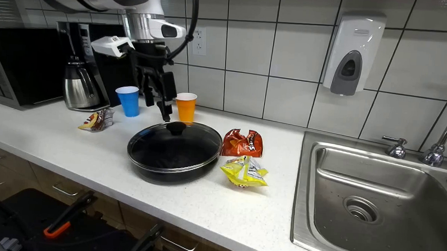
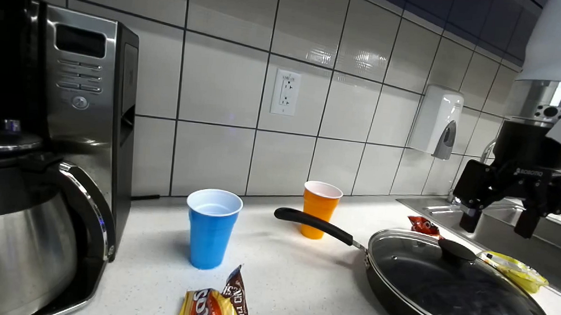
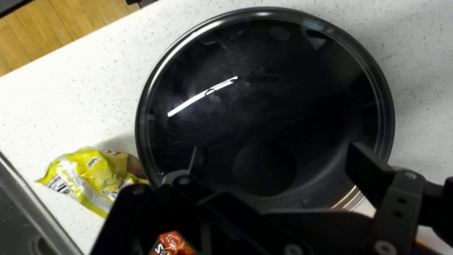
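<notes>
My gripper [image 2: 497, 226] hangs above the lidded black pan, its fingers spread and nothing between them. In the wrist view, the lid's round black knob [image 3: 265, 169] appears between the two fingertips, below them. The glass lid [image 1: 174, 149] with a metal rim sits on the pan [image 1: 171, 178]. A long black handle [image 2: 313, 222] points from the pan toward the orange cup [image 2: 320, 207]. Beside the pan lie a red chip bag [image 1: 243, 143] and a yellow one [image 3: 92, 173]. A blue cup [image 2: 212, 235] and a brown-and-yellow chip bag [image 2: 212, 307] are on the pan's other side.
A steel sink [image 1: 304, 191] is set in the counter past the yellow bag. At the opposite end stand a coffee maker with a steel carafe [image 1: 81, 87] and a black microwave [image 1: 27, 65]. The tiled wall carries a soap dispenser [image 1: 355, 52] and an outlet [image 2: 285, 92].
</notes>
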You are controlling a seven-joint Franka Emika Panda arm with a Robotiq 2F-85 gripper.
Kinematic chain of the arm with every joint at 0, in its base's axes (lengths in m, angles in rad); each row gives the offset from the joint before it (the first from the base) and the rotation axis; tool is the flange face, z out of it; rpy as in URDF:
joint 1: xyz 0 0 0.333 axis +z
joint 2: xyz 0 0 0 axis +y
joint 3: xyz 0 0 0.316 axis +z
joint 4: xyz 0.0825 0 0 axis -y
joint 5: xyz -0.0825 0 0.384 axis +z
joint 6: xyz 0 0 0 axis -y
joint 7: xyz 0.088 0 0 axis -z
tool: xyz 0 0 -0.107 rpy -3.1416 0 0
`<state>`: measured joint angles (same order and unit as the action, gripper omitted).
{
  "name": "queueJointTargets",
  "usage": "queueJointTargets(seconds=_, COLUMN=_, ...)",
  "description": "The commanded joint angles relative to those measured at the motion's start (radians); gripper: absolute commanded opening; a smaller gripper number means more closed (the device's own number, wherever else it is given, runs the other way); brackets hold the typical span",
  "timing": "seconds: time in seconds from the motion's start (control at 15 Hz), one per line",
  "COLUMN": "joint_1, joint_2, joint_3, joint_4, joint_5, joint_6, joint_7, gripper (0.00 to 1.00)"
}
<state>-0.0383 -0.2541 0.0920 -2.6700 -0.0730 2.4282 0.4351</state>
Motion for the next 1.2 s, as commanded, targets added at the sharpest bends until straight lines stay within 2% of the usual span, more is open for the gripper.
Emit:
queueJointTargets(seconds=0.0, joint_1=-0.018, joint_2=0.047, joint_3=-0.032, joint_4=0.0, joint_5=-0.013, joint_6=0.08, joint_7=-0.05, gripper=1.0)
queueJointTargets(seconds=0.6, joint_1=-0.014, joint_2=0.161, joint_3=-0.069, joint_4=0.01, joint_5=-0.013, joint_6=0.19, joint_7=-0.052, gripper=1.0)
queueJointTargets(seconds=1.13, joint_1=-0.008, joint_2=0.215, joint_3=-0.086, joint_4=0.027, joint_5=-0.01, joint_6=0.218, joint_7=-0.054, gripper=1.0)
